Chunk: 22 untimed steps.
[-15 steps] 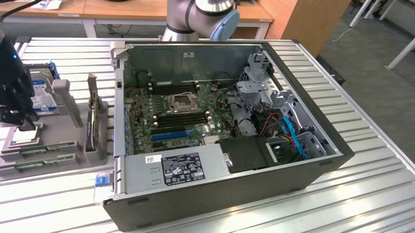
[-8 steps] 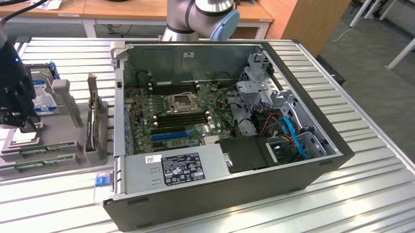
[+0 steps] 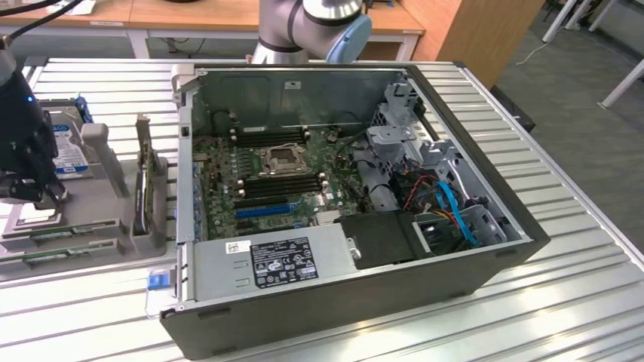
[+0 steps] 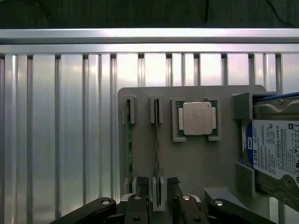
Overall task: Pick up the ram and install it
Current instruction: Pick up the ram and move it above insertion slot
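The gripper is hanging over the grey parts holder at the exterior view's left edge, its two fingers standing spread apart and pinching nothing. In the wrist view those fingers are straddling the line of the ram, which is sitting on edge in a slot of the holder; whether the pads are touching it I cannot tell. A second ram stick is standing in the neighbouring slot just beside it. The square silver processor is lying in its seat on the other side, with the hard drive beyond. In the centre of the exterior view the open computer case is lying on the ribbed metal table, showing its motherboard and labelled power supply
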Available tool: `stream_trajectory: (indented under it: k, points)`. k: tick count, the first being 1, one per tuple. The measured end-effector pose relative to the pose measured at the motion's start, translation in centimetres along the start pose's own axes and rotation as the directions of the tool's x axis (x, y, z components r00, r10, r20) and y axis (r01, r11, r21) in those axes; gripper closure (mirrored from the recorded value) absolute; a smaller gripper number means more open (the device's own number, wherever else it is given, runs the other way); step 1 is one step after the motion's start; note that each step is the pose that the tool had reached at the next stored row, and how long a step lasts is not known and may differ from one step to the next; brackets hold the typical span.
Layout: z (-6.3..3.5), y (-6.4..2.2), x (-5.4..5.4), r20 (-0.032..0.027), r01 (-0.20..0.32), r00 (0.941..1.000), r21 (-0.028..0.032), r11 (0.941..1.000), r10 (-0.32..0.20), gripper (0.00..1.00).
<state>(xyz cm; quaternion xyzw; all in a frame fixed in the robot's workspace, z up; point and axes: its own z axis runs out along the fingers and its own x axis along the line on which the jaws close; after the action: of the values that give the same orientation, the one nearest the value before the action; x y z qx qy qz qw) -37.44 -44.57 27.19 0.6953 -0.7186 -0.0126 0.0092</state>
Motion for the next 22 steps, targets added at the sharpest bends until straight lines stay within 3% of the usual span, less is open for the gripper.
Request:
stream_trajectory:
  k: [22]
  points:
    - [1.85, -0.06, 0.0, 0.0000, 0.000, 1.0000, 0.0001, 1.0000, 0.000, 0.71]
